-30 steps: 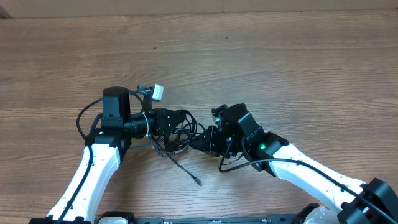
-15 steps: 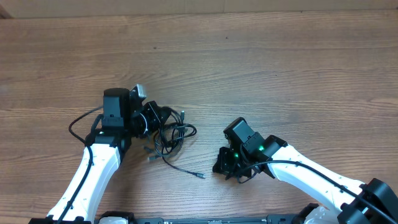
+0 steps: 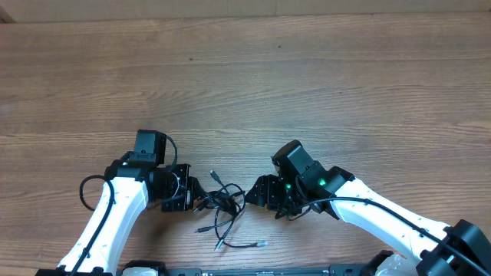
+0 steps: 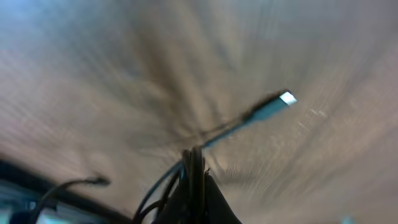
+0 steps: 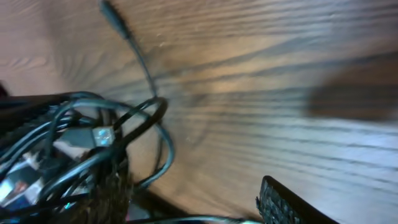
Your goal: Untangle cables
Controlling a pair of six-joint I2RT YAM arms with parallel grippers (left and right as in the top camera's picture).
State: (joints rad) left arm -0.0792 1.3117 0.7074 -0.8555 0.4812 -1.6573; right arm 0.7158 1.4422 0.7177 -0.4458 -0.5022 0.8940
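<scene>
The cables (image 3: pixel 224 202) form a thin black tangle near the table's front edge, between my two grippers. My left gripper (image 3: pixel 195 199) is at the tangle's left side, shut on a few strands (image 4: pixel 196 163). One plug end (image 4: pixel 286 98) sticks out beyond it in the blurred left wrist view. My right gripper (image 3: pixel 252 193) is at the tangle's right side with its jaws wide apart. Looped strands and a silver plug (image 5: pixel 102 135) lie over its left finger (image 5: pixel 106 186); the right finger (image 5: pixel 287 202) is clear of them. Loose ends (image 3: pixel 259 243) trail toward the front edge.
The bare wooden table (image 3: pixel 307 77) stretches far and to both sides. The front edge lies just in front of the loose cable ends. Thick black arm wires loop beside the left arm (image 3: pixel 90 192) and under the right arm (image 3: pixel 345 201).
My left gripper has carried the bundle toward the front. My right gripper pulled away with a strand, then opened and came back to the tangle's right side.
</scene>
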